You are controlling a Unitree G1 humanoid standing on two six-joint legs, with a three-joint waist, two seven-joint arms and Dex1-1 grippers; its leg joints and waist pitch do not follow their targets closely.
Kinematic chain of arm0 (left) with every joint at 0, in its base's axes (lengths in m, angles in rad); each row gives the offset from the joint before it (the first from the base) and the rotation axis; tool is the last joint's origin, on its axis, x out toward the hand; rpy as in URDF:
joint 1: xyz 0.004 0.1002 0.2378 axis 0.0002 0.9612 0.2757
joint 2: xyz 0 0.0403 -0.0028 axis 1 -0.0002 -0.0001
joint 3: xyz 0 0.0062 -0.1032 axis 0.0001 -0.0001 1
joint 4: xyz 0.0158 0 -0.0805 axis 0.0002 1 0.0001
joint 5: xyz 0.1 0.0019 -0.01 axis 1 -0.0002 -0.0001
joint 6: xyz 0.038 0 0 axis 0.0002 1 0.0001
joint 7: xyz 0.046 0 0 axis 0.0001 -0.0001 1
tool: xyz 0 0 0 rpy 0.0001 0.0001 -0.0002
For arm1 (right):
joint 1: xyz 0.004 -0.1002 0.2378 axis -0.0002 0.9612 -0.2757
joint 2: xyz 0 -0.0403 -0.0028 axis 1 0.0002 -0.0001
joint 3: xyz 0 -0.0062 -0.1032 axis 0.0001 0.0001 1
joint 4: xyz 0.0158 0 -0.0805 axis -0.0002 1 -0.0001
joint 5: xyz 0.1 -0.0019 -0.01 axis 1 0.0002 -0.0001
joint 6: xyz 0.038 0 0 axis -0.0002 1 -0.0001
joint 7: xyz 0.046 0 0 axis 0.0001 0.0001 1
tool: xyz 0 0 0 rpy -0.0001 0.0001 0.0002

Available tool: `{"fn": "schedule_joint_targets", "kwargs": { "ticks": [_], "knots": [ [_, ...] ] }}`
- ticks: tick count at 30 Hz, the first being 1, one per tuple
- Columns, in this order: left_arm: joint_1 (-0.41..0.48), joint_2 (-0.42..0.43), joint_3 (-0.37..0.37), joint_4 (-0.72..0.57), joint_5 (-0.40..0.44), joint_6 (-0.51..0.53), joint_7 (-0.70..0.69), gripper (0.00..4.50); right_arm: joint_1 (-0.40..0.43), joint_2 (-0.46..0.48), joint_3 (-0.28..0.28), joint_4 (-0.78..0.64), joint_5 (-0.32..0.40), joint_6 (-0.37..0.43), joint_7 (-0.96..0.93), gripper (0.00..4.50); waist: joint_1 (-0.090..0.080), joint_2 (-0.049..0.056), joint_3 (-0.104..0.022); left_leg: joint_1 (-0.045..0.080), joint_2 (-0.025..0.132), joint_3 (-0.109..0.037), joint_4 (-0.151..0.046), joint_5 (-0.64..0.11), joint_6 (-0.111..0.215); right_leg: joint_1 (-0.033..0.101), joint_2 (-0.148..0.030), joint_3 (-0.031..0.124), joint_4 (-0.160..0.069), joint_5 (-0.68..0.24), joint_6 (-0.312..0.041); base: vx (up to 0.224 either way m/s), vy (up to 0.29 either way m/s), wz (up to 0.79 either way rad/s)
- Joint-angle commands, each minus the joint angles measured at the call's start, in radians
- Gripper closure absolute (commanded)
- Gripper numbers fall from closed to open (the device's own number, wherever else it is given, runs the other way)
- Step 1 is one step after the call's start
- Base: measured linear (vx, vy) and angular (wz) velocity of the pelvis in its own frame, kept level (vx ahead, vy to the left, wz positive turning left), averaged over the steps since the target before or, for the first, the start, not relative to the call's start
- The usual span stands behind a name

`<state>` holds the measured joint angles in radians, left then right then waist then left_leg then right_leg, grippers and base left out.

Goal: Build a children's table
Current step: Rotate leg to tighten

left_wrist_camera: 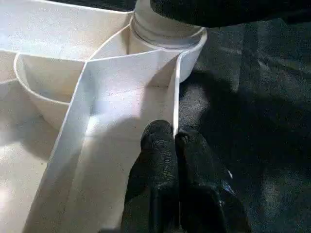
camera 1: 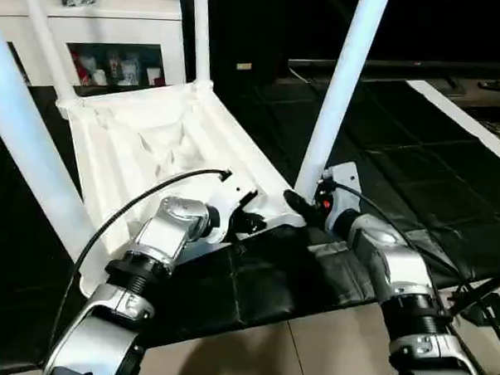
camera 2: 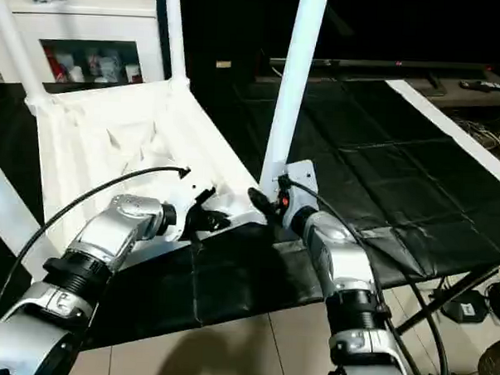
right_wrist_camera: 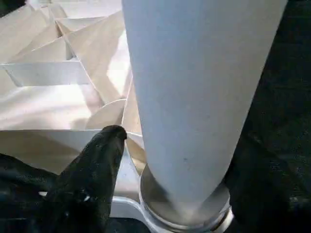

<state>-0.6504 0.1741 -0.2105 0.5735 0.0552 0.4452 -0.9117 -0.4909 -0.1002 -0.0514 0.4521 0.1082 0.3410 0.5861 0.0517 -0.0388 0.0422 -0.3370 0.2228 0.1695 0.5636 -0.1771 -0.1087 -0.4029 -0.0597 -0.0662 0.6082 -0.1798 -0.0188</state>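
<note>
- White plastic everywhere: the children's table (camera 1: 152, 142) lies upside down on a black padded mat (camera 1: 417, 162), ribbed underside facing up, and all four legs appear to stand in their corner sockets.
- The landmark is the near-right leg (camera 1: 341, 92), rising steeply from its socket (left_wrist_camera: 167, 36) at the tabletop's corner closest to the robot.
- The right gripper (camera 1: 303, 208) is down at the foot of that leg, and its black fingers (right_wrist_camera: 90, 179) stand apart with the leg's base between them; I can't tell if they press on it or just bracket it.
- The left gripper (camera 1: 247, 219) sits just to the left of that same corner, its fingers (left_wrist_camera: 160, 160) closed together and pinching the thin side wall of the tabletop, one inside, one outside.
- The leg's long axis runs nearly upright, leaning slightly away from the robot, so it stands almost square to the right fingers reaching in at its base.
- The right arm is clearly the nearer one to that leg; the left looks to be steadying the top.
- My read: we're late in the build, seating or checking this last leg.
- A white cabinet (camera 1: 116, 32) stands well behind the far corners.
</note>
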Motion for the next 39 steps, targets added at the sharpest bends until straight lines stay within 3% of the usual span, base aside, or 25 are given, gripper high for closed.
{"fn": "schedule_joint_targets", "kwargs": {
  "ticks": [1,2,6,12,14,19,21,25,26,30,32,39],
  "knots": [
    [-0.008,-0.024,-0.031,-0.041,-0.041,-0.047,-0.053,4.5,0.032,0.028,0.113,-0.001,0.052,0.042,0.156,0.94,0.008,-0.001,-0.051,-0.012,0.0,0.003,-0.058,-0.223,0.04,0.051,-0.066,0.043,-0.096,-0.342,-0.126,0.0,0.0,0.0],
    [-0.008,-0.012,-0.031,-0.039,-0.041,-0.052,-0.068,4.5,0.039,0.007,0.116,-0.012,0.059,0.047,0.188,0.65,0.009,0.0,-0.052,-0.01,0.001,0.003,-0.058,-0.221,0.041,0.051,-0.066,0.043,-0.095,-0.334,-0.13,0.0,0.0,0.0],
    [-0.005,0.053,-0.045,-0.036,-0.04,-0.09,-0.16,4.5,0.065,-0.11,0.136,-0.066,0.095,0.07,0.373,0.32,0.015,0.002,-0.053,-0.011,0.003,0.006,-0.055,-0.197,0.057,0.054,-0.064,0.044,-0.088,-0.258,-0.161,0.0,0.0,0.0],
    [-0.001,0.127,-0.072,-0.038,-0.036,-0.13,-0.274,4.5,0.069,-0.226,0.148,-0.094,0.121,0.062,0.56,0.03,0.024,-0.001,-0.051,-0.009,0.005,0.006,-0.055,-0.208,0.053,0.052,-0.067,0.043,-0.089,-0.297,-0.164,0.0,0.0,0.0],
    [0.001,0.167,-0.086,-0.042,-0.041,-0.174,-0.355,4.5,0.053,-0.268,0.151,-0.072,0.111,0.014,0.626,0.03,0.029,0.0,-0.053,-0.009,0.006,0.005,-0.054,-0.207,0.053,0.051,-0.068,0.043,-0.088,-0.293,-0.164,0.0,0.0,0.0],
    [-0.008,0.224,-0.115,-0.032,-0.054,-0.239,-0.488,4.5,0.009,-0.313,0.158,-0.023,0.129,-0.021,0.734,0.03,0.042,0.004,-0.058,-0.008,0.01,0.008,-0.05,-0.169,0.056,0.054,-0.066,0.042,-0.074,-0.202,-0.2,0.0,0.0,0.0],
    [-0.016,0.238,-0.125,-0.028,-0.053,-0.251,-0.523,4.5,-0.007,-0.323,0.167,-0.002,0.129,-0.033,0.773,0.03,0.049,0.003,-0.063,-0.011,0.012,0.011,-0.043,-0.117,0.067,0.055,-0.063,0.042,-0.055,-0.069,-0.242,0.0,0.0,0.0],
    [-0.029,0.257,-0.138,-0.02,-0.048,-0.27,-0.564,4.5,-0.026,-0.333,0.186,0.023,0.132,-0.041,0.844,0.03,0.058,0.001,-0.063,-0.014,0.009,0.013,-0.04,-0.107,0.076,0.055,-0.063,0.041,-0.051,-0.036,-0.254,0.0,0.0,0.0],
    [-0.032,0.26,-0.139,-0.015,-0.045,-0.277,-0.569,4.5,-0.03,-0.336,0.192,0.028,0.134,-0.038,0.866,0.29,0.063,0.001,-0.06,-0.013,0.01,0.013,-0.041,-0.129,0.068,0.054,-0.065,0.041,-0.056,-0.079,-0.245,0.0,0.0,0.0],
    [-0.042,0.263,-0.142,0.0,-0.04,-0.296,-0.579,4.5,-0.043,-0.337,0.203,0.044,0.146,-0.033,0.906,0.42,0.066,-0.001,-0.06,-0.012,0.01,0.012,-0.043,-0.147,0.05,0.054,-0.067,0.041,-0.06,-0.133,-0.227,0.0,0.0,0.0],
    [-0.043,0.265,-0.147,0.002,-0.039,-0.305,-0.587,4.5,-0.051,-0.335,0.212,0.064,0.143,-0.047,0.92,0.71,0.066,-0.003,-0.06,-0.013,0.01,0.011,-0.043,-0.148,0.046,0.054,-0.067,0.041,-0.06,-0.146,-0.222,0.0,0.0,0.0],
    [-0.035,0.269,-0.159,-0.013,-0.044,-0.311,-0.605,4.5,-0.077,-0.318,0.211,0.121,0.124,-0.082,0.905,1.27,0.065,-0.004,-0.062,-0.014,0.01,0.012,-0.04,-0.125,0.05,0.054,-0.066,0.041,-0.052,-0.1,-0.237,0.0,0.0,0.0]
  ]
}}
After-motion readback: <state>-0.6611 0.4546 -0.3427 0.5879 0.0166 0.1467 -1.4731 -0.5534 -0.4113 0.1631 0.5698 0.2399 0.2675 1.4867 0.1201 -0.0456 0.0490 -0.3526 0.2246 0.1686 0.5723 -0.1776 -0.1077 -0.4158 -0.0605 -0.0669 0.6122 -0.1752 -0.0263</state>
